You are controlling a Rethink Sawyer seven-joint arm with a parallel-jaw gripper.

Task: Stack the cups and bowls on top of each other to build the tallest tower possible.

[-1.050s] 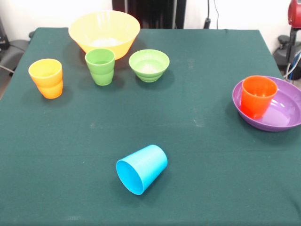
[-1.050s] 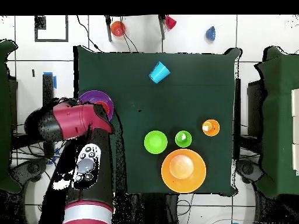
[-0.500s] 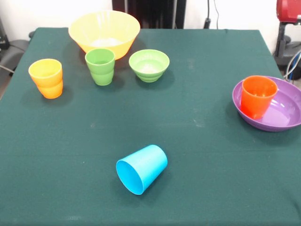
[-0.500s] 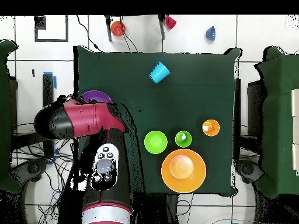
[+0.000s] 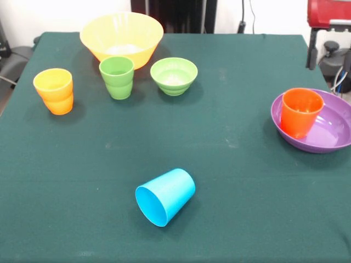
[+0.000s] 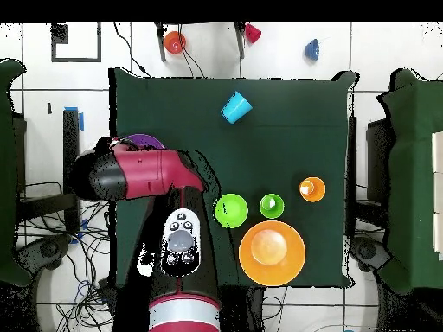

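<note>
- Lying on its side near the front of the worktop (image 5: 230, 164), the light blue cup (image 5: 165, 196) points its open mouth toward the camera and stands well apart from every other piece; it would have to be righted or turned before it could sit in any pile.
- The orange cup (image 5: 300, 112) stands upright inside the wide purple bowl (image 5: 329, 134), against its left wall: the only two pieces already set one in another, and by judgement the start of the tower.
- The yellow-orange cup (image 5: 54, 90) stands upright and alone at the left; a ridge round its middle may mean two cups nested, but that cannot be told.
- The green cup (image 5: 117, 77) stands upright just in front of the large yellow bowl (image 5: 121, 37); the light green bowl (image 5: 174, 75) sits just beside the cup, mouth up.
- All pieces are smooth, glossy plastic, the cups tapering to the base, so they should nest readily.
- The dark green cloth of the worktop is bare between these groups.
- The red and black arm (image 6: 143, 175) reaches across the purple bowl's side of the worktop in the overhead view; a red part (image 5: 328, 12) and the dark jaws show at the front view's top right corner.
- The jaws are wide open and holding nothing.
</note>
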